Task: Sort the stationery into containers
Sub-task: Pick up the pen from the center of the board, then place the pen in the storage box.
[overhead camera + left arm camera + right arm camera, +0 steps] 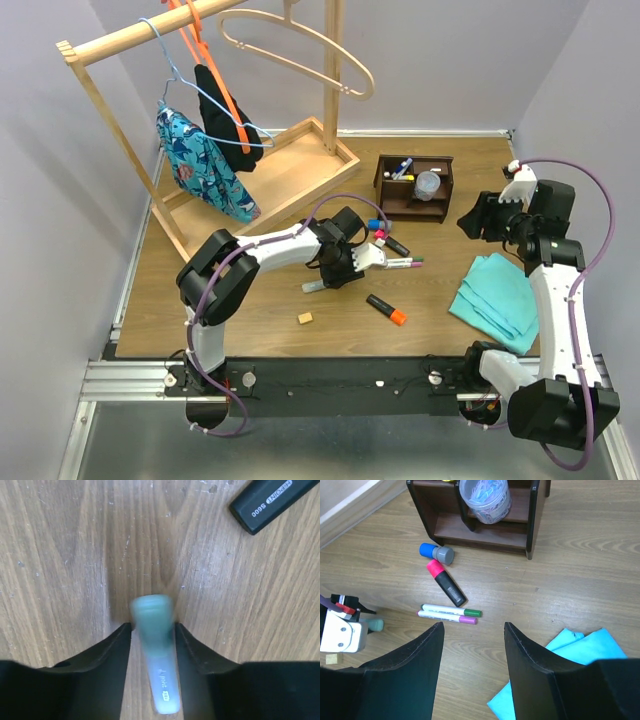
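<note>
The step in hand is judged to be the pick-up of a pale green marker (156, 655) from the worktop (250, 320). The marker is seen on the wood between the fingers of the left claw (152, 627), which are set close against both its flanks. Whether a firm pinch is made cannot be told, as the barrel is blurred. Next, a sure grip, a lift and a carry toward the dark wooden organizer (410, 211), at about 1 o'clock from that claw in the top view, are called for. The right claw (473, 626) is held spread and empty, at about 4 o'clock of the organizer.
</note>
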You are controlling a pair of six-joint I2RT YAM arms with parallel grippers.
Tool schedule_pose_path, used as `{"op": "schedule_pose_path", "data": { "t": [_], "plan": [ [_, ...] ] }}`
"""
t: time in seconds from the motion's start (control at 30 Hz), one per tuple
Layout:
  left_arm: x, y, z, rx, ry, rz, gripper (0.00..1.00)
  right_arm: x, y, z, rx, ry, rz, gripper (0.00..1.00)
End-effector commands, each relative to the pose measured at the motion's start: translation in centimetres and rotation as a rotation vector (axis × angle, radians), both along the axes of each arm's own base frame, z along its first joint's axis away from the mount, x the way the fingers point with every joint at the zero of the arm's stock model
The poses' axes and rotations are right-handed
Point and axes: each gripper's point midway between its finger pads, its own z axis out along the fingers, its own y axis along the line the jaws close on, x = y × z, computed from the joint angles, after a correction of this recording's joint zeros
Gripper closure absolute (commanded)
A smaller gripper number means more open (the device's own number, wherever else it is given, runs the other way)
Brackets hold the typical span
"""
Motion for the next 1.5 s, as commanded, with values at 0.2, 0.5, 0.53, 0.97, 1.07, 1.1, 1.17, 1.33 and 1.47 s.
{"op": "schedule_pose_path", "data": {
  "t": [0.2,0.5,0.53,0.97,1.07,1.1,1.17,1.33,1.47],
  "plan": [
    [-2.8,-1.1,2.1,-0.037,0.145,-0.042,0.86,-0.5,-0.4,-1.1,-0.007,0.037,-0.018,0.4],
    [4.6,-12.7,21.6,-0.552,-0.127,-0.187,1.0,0.3,-0.8,-1.5,-0.016,0.046,-0.022,0.4],
    [5.5,-13.6,22.9,-0.603,-0.146,-0.159,1.0,0.3,-0.8,-1.6,-0.018,0.047,-0.021,0.4],
    [19.9,-17.2,31.6,-1.227,-0.532,0.104,1.0,1.0,-1.5,-1.9,-0.049,0.07,-0.033,0.41],
    [21.7,-17.8,31.3,-1.24,-0.548,0.129,1.0,0.8,-1.5,-2.2,-0.047,0.079,-0.037,0.41],
    [22.6,-18.0,30.3,-1.23,-0.552,0.153,1.0,0.8,-1.6,-2.4,-0.046,0.085,-0.038,0.41],
    [23.2,-18.2,30.6,-1.239,-0.572,0.162,1.0,0.6,-1.6,-2.7,-0.05,0.096,-0.041,0.41],
    [25.0,-18.3,28.0,-1.23,-0.56,0.202,1.0,0.4,-1.9,-3.5,-0.063,0.134,-0.047,0.41],
    [26.1,-17.4,26.2,-1.243,-0.517,0.244,1.0,0.6,-2.3,-4.1,-0.079,0.171,-0.047,0.41]
  ]
}}
